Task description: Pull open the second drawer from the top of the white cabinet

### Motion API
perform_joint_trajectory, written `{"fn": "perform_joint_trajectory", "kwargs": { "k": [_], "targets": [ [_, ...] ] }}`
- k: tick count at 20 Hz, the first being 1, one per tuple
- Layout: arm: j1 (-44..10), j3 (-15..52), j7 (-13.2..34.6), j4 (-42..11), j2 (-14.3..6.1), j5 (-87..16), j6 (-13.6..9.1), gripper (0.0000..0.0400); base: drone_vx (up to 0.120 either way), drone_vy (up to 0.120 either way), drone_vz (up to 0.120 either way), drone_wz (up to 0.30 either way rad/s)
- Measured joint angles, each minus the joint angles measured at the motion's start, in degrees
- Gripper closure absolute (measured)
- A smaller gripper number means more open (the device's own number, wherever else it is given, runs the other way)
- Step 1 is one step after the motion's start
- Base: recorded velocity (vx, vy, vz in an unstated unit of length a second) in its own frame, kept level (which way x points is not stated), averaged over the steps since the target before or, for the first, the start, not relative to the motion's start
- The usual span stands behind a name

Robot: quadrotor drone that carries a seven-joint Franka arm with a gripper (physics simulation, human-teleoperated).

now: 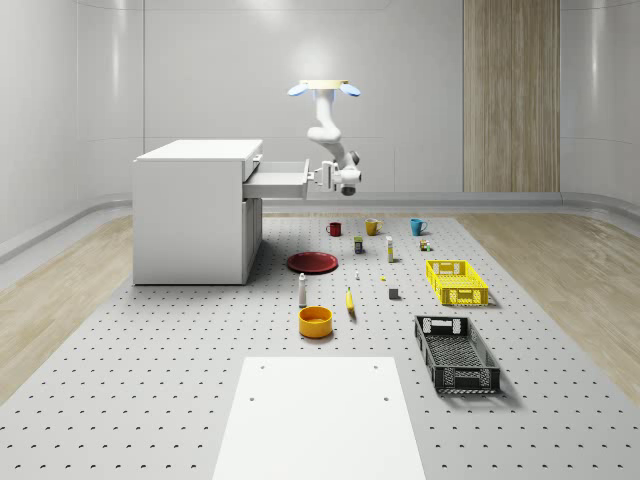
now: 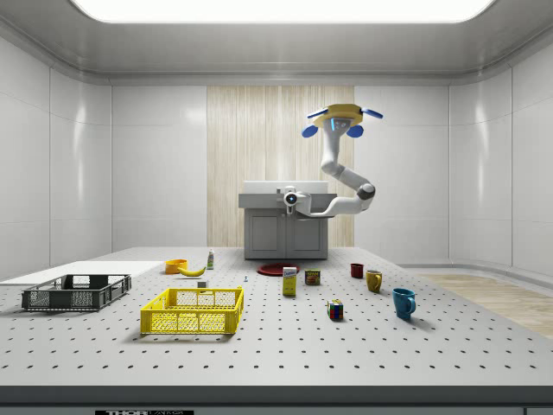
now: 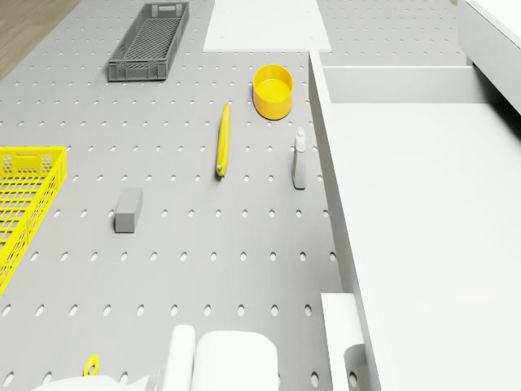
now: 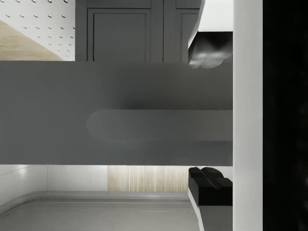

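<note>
The drawer (image 1: pixel 277 179) stands pulled out and the gripper (image 1: pixel 322 176), at the hovering drone's (image 1: pixel 324 88) six o'clock, is open at its front.

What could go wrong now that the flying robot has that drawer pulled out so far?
The drawer already juts well out of the white cabinet; more pulling might drag it off its runners. The gripper is at the drawer's front while the drone hovers beside the cabinet, so a wobble could knock the drawer. If the drawer fell, the red plate on the tabletop near the cabinet could be hit.
</note>
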Motion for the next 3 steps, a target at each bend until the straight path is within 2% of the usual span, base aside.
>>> {"fn": "perform_joint_trajectory", "kwargs": {
  "k": [3],
  "targets": [
    [0.4, -0.2, 0.3, 0.0, -0.3, -0.2, 0.4, 0.0099, 0.000, 0.000, 0.000, 0.000]
  ]
}}
